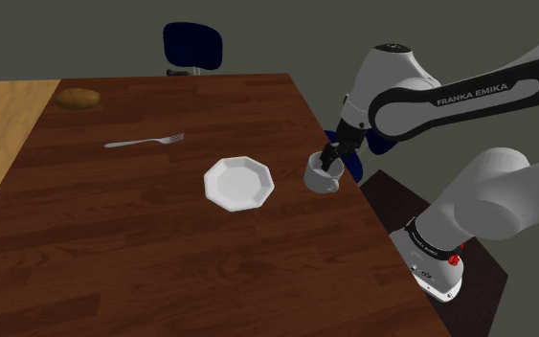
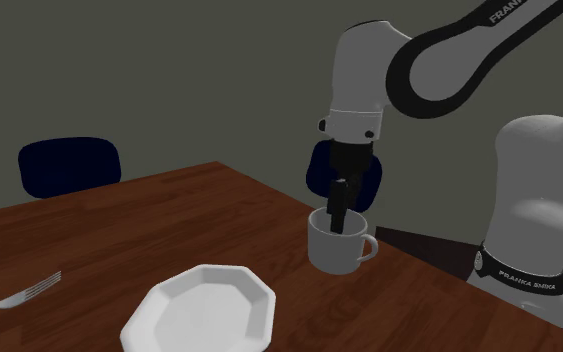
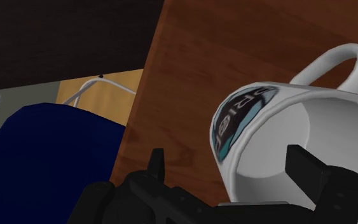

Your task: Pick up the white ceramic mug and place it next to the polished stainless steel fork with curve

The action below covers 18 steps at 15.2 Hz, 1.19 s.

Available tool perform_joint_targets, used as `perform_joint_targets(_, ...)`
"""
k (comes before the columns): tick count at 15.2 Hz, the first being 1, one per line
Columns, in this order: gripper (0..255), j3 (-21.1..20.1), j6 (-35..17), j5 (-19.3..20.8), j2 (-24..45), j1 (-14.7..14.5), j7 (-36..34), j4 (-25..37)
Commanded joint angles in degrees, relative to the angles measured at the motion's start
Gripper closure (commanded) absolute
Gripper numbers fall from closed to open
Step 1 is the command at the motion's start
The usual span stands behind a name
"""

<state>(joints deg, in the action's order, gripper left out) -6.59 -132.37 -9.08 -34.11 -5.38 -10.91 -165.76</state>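
A white mug (image 1: 322,177) is seen upright on the wooden counter (image 1: 114,249), near the white octagonal plate (image 1: 238,183), on the plate's side toward the robot's stand and close to the counter's edge. The black gripper (image 1: 332,161) is lowered over the mug's rim. In the wrist view its fingers are spread: one is set inside the mug (image 3: 266,140), the other outside the wall, which bears a teal and dark print, and no contact with the wall can be made out. A silver fork (image 1: 145,142) is laid on the plate's far side, well apart from the mug. A blue chair (image 1: 192,46) is placed beyond the counter, farther from the plate than the fork.
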Motion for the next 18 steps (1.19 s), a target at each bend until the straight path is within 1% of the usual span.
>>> perform_joint_targets(1,0,0.0,-0.3,0.0,0.2,0.0,0.0,-0.1)
perform_joint_targets(6,0,0.0,-0.3,0.0,0.2,0.0,0.0,-0.1)
perform_joint_targets(7,255,0.0,-0.3,0.0,0.2,0.0,0.0,-0.1)
perform_joint_targets(16,255,0.0,-0.3,0.0,0.2,0.0,0.0,-0.1)
perform_joint_targets(18,255,0.1,1.9,0.2,-1.2,0.1,-0.1,0.7)
